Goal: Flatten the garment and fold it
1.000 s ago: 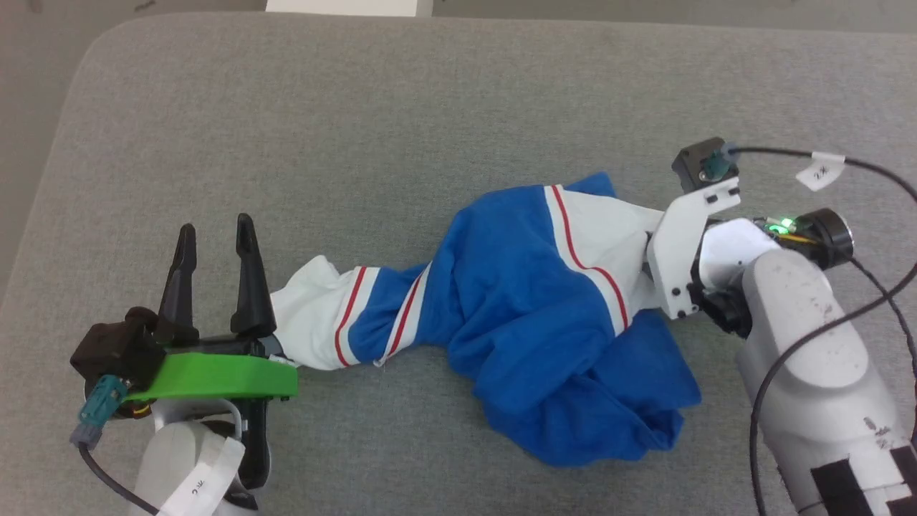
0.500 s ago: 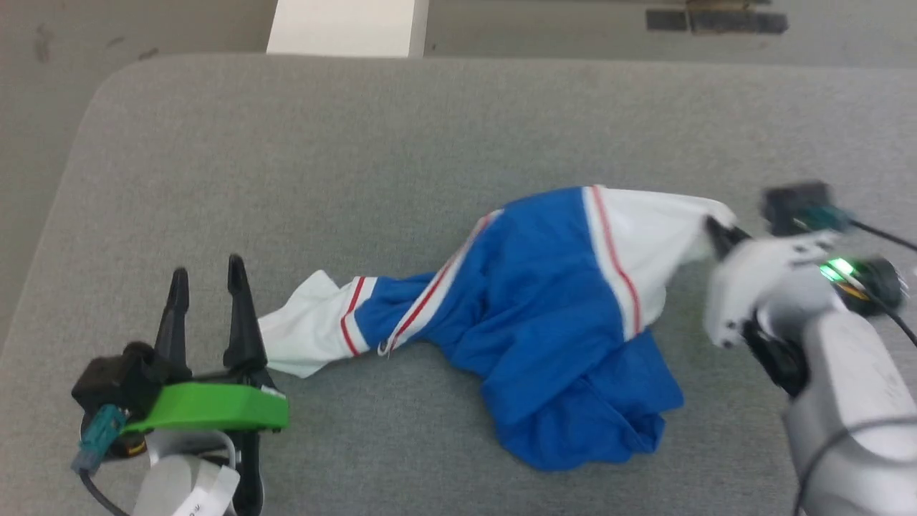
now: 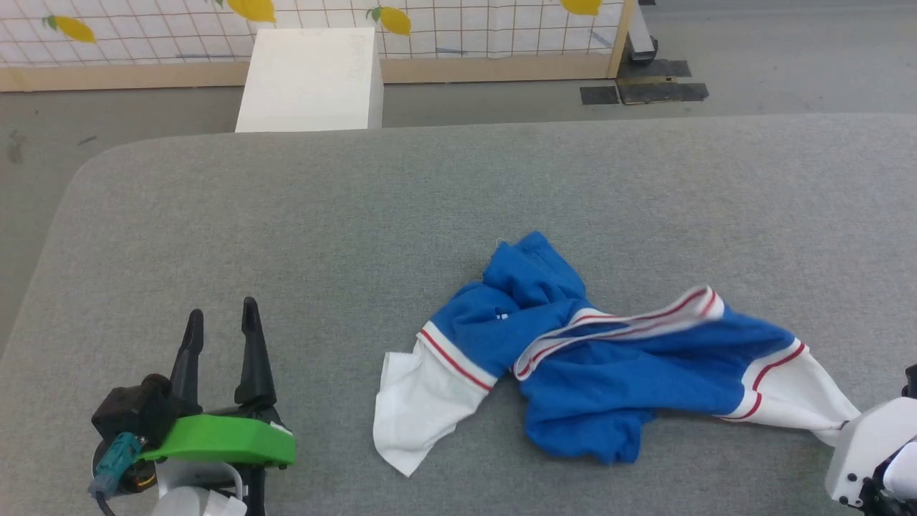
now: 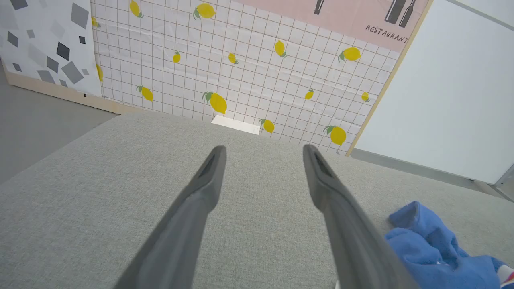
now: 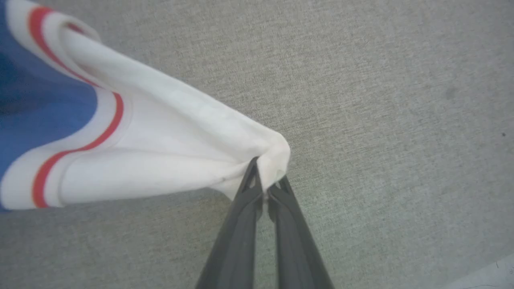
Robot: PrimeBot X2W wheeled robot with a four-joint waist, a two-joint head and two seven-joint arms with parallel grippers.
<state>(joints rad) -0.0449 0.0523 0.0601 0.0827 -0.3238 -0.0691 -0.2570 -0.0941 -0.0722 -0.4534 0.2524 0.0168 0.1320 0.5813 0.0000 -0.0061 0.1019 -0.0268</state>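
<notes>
Right wrist view: R claw (image 5: 267, 173) clamped on garment (image 5: 160, 152) sleeve tip; left wrist view: L claw (image 3: 222, 308) apart, pts fwd.

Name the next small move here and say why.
Probably bring the open left end effector to the free white sleeve and pinch it. The right end effector is shut on the other sleeve's tip and the garment lies bunched, so a second hold could stretch it flat.
</notes>
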